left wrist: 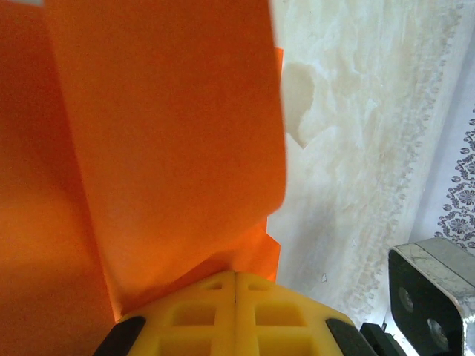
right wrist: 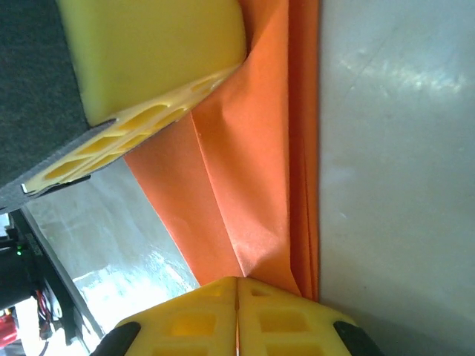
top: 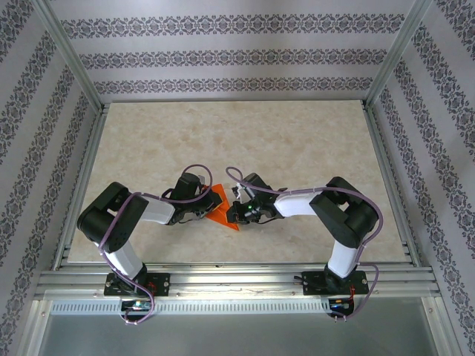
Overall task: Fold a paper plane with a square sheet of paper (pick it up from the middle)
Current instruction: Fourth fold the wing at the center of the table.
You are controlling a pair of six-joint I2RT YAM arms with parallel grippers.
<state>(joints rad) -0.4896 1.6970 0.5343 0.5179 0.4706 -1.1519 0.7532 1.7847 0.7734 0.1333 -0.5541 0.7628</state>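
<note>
The bright orange sheet of paper (top: 220, 211), folded into a pointed, layered shape, sits low over the table's near middle between both grippers. My left gripper (top: 207, 211) holds its left side. In the left wrist view the yellow fingers (left wrist: 235, 276) are pressed together on the paper's (left wrist: 156, 148) edge, and a flap stands up in front of the camera. My right gripper (top: 237, 213) holds the right side. Its closed fingers (right wrist: 237, 280) pinch the paper (right wrist: 252, 178) at a crease, beside stacked folded layers (right wrist: 304, 148). The left gripper's yellow finger (right wrist: 152, 59) shows at the upper left, touching the paper.
The beige marbled table (top: 297, 141) stretches far and to both sides, fenced by an aluminium frame (top: 223, 278) and patterned walls. A black and metal part of the right arm (left wrist: 434, 293) sits close to my left gripper.
</note>
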